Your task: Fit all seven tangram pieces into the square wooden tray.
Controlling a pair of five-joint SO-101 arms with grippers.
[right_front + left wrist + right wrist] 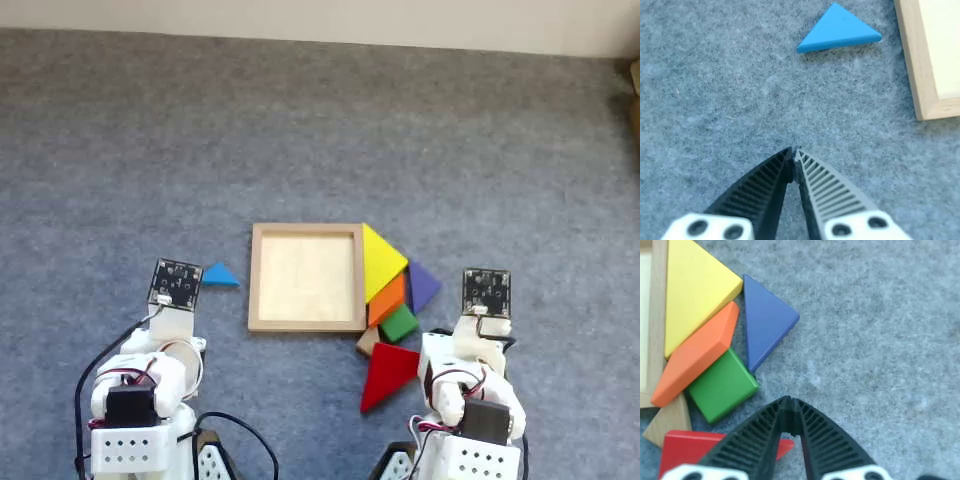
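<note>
Since the square wooden tray (306,325) sat in the middle of the grey felt-covered desk (120,150) with just its pale bare floor showing, all seven pieces were lying outside it on the felt. Six of them were bunched up on the tray's right side. The yellow triangle (380,262) had one long edge pressed against the tray's right rim. The orange parallelogram (387,298) lay tight along the yellow one's lower edge, with one end touching the tray near its corner. The dark blue triangle (422,285) was just beside those two, on the side away from the tray. The green square (399,322) was touching the orange piece's near edge. A small plain wood triangle (368,341) was tucked by the tray's near right corner, next to the green square. The red triangle (388,372) lay closest to the right arm's base. The light blue triangle (220,275) was all alone on the tray's left side, near it but not touching.

The left hand (794,152) was closed with nothing in it, over bare felt, short of the light blue triangle. The right hand (788,401) was closed and empty too, over the felt at the red triangle's corner, near the green square.
</note>
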